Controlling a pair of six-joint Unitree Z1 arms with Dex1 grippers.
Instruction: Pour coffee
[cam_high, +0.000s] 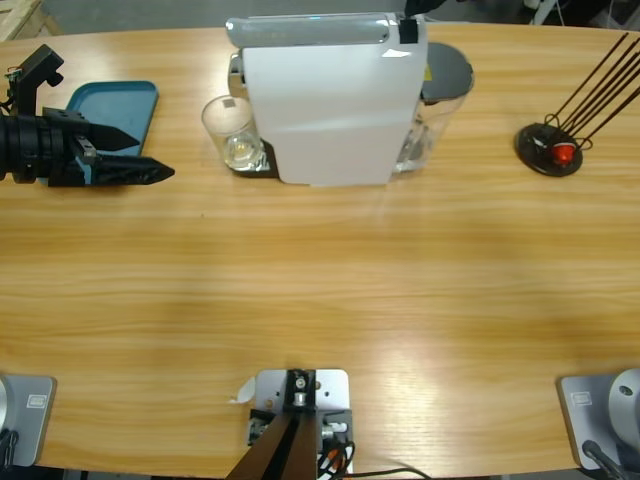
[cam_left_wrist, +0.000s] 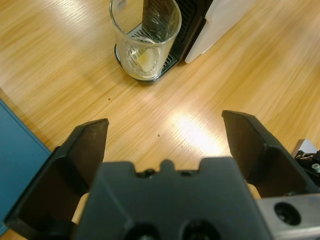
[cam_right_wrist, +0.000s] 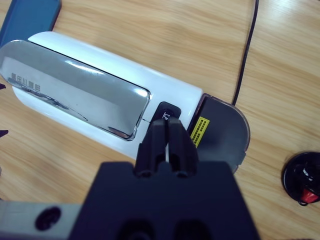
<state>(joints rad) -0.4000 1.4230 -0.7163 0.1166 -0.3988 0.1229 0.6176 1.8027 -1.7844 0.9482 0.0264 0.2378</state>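
Looks like a robotics lab dressed up as a coffee corner: a long bare wooden bench (cam_high: 320, 290) with a black robot gripper (cam_high: 150, 172) poking in from the left edge. The kitchen-ish stuff is a white capsule coffee machine (cam_high: 330, 100) at top centre, a clear glass (cam_high: 232, 132) beside it, a blue tray (cam_high: 115, 105) upper left and a black capsule stand (cam_high: 550, 150) upper right.
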